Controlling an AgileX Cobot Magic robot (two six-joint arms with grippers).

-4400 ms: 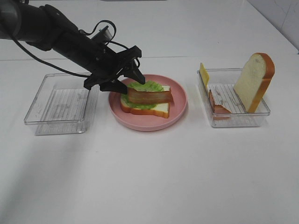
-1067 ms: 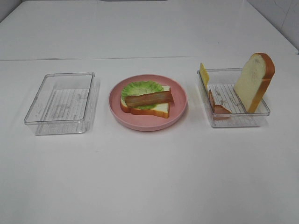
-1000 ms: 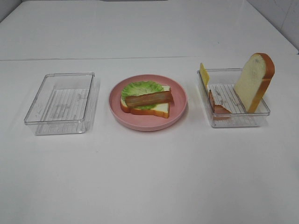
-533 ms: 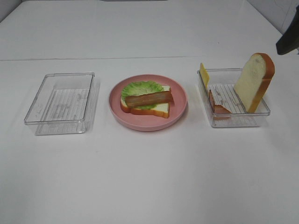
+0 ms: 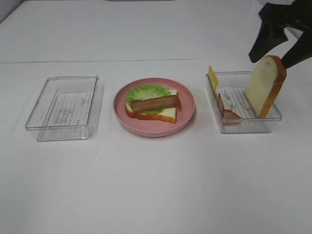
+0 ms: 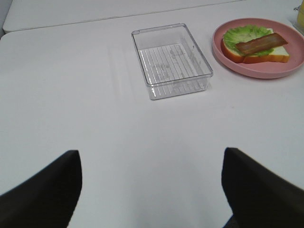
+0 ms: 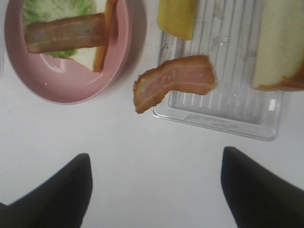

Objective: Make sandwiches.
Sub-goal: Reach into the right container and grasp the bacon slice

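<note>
Now that my right jaws have swung in, open and empty, above the upright bread slice [image 5: 265,86], the next layer is theirs. Left jaws, open and empty too, hang well back from the half-built sandwich [image 5: 152,104].

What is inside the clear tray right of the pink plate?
The tray holds a yellow cheese slice, a bacon strip and a bread slice, each leaning on a wall. Anything behind the bread is hidden.

Clear ribbed plastic tray [image 5: 68,108]; glossy pink plate [image 5: 188,115]; matt table [image 5: 156,185].
</note>
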